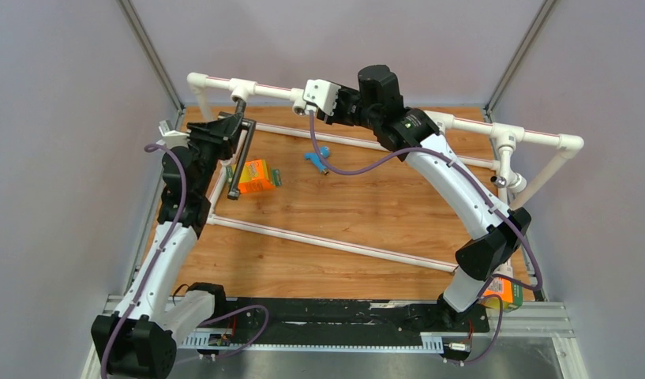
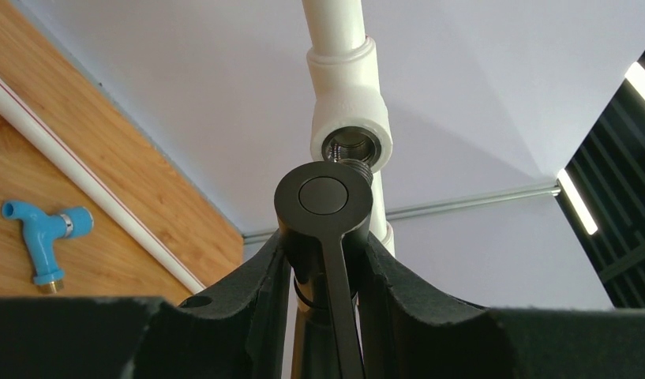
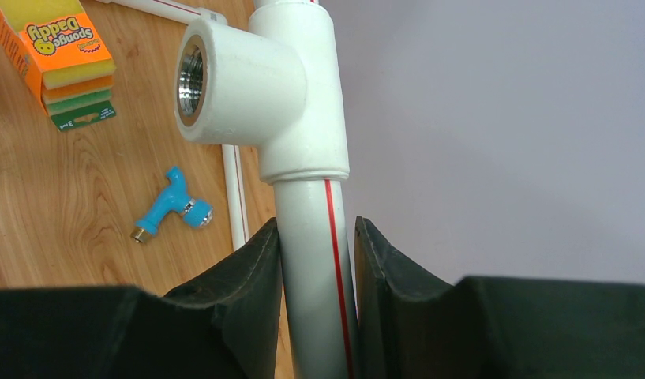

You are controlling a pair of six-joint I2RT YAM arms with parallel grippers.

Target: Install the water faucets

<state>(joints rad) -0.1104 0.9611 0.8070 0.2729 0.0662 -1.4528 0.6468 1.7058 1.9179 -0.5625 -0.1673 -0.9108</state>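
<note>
The dark-brown L-shaped faucet [image 1: 238, 154] is held near the frame's back left corner, with my left gripper [image 1: 224, 130] shut on it. In the left wrist view its round head [image 2: 324, 197] sits between the fingers [image 2: 260, 276]. Its threaded end is right at the mouth of a white tee socket [image 2: 350, 146]; I cannot tell whether they touch. My right gripper [image 1: 317, 96] is shut on the white back pipe [image 3: 313, 260], just beside another tee socket [image 3: 224, 83]. A small blue faucet [image 1: 316, 157] lies loose on the wooden board, also visible from both wrists [image 2: 43, 233] [image 3: 170, 207].
An orange sponge box [image 1: 256, 175] lies on the board near the dark faucet's long tube. The white pipe frame [image 1: 343, 246] runs around and across the board, with more tee sockets at the right [image 1: 504, 142]. A second orange box [image 1: 504, 292] sits by the right arm's base.
</note>
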